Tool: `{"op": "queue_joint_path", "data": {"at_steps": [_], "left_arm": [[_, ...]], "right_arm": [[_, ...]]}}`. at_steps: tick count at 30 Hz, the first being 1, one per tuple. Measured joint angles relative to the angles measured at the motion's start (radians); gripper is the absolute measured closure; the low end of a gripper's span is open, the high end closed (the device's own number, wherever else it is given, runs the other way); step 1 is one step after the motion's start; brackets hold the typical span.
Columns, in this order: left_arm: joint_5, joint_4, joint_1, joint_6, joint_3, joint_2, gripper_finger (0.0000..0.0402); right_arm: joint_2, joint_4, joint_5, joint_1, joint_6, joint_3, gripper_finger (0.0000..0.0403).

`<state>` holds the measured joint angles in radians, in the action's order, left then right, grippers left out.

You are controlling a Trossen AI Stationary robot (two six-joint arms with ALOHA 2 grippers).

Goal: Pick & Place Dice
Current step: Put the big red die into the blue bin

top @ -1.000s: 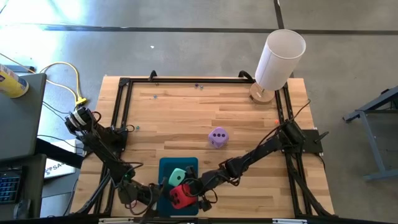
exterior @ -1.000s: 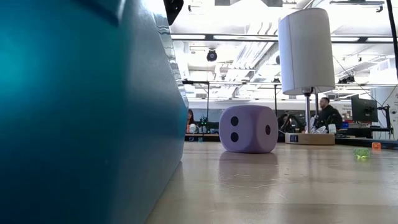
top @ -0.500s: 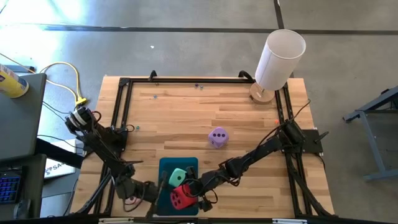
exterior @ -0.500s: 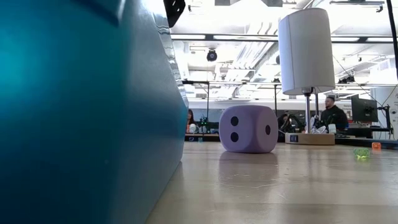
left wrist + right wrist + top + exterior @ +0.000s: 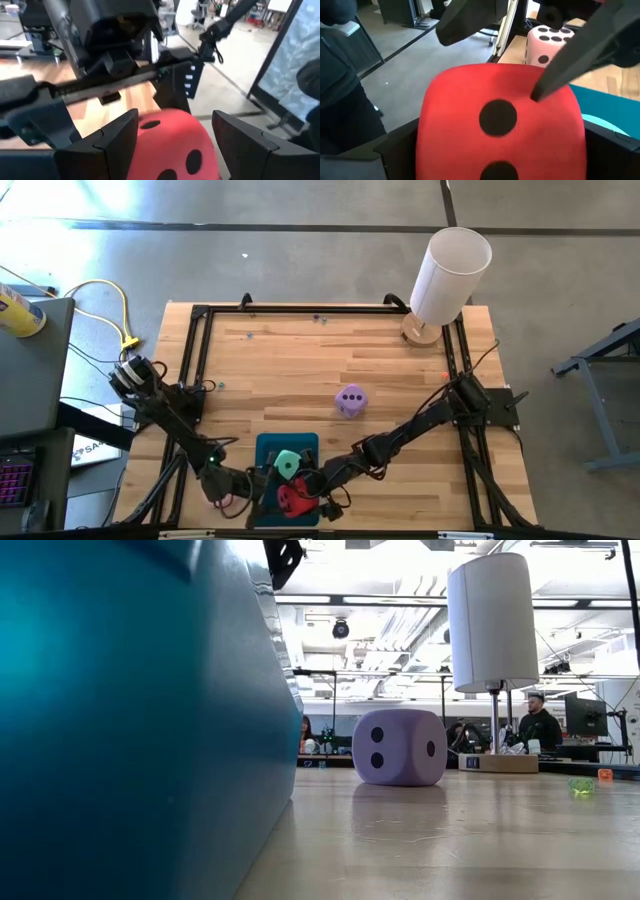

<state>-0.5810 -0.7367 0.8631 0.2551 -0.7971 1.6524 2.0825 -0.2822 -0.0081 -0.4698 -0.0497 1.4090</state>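
Note:
The red die (image 5: 290, 498) sits over the near end of the teal tray (image 5: 270, 448), and the mint green die (image 5: 288, 463) lies on the tray just behind it. My right gripper (image 5: 312, 484) is open around the red die (image 5: 500, 115). My left gripper (image 5: 175, 137) is open, with its fingers close to the same die (image 5: 170, 145). The lilac die (image 5: 350, 401) rests on the bare wood, mid-table. The pale pink die (image 5: 550, 42) shows beyond the red one, near my left arm. My right gripper has the red die between its two fingers, at two opposite side faces (image 5: 427, 135). It comes from the table's right side. A two-pip face points at the wrist camera. Whether the die's underside rests on the tray is hidden. My left gripper stands close by the red die, coming from the table's left. I cannot tell whether its fingers touch it.
A white cylindrical lamp (image 5: 450, 275) stands at the far right corner. A black frame (image 5: 320, 310) runs along the table's edges. In the low view the tray's teal wall (image 5: 130, 720) fills the left half. Open wood lies around the lilac die (image 5: 400, 747).
My left gripper has moved from left of the tray toward the table's right, over the tray's near end, and now stands close by the red die. My right arm has kept still on the die.

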Motion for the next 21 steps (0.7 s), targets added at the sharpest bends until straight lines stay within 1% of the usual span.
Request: {"op": "queue_joint_path", "data": {"at_steps": [14, 21], "left_arm": [[0.013, 0.054, 0.024, 0.116, 0.0, 0.0, 0.0156], [0.014, 0.052, 0.024, 0.115, 0.001, 0.0, 0.0156]], "right_arm": [[0.0, -0.006, 0.003, 0.0, 0.001, 0.0, 0.0004], [0.0, -0.008, 0.005, 0.0, -0.006, 0.0, 0.0004]]}}
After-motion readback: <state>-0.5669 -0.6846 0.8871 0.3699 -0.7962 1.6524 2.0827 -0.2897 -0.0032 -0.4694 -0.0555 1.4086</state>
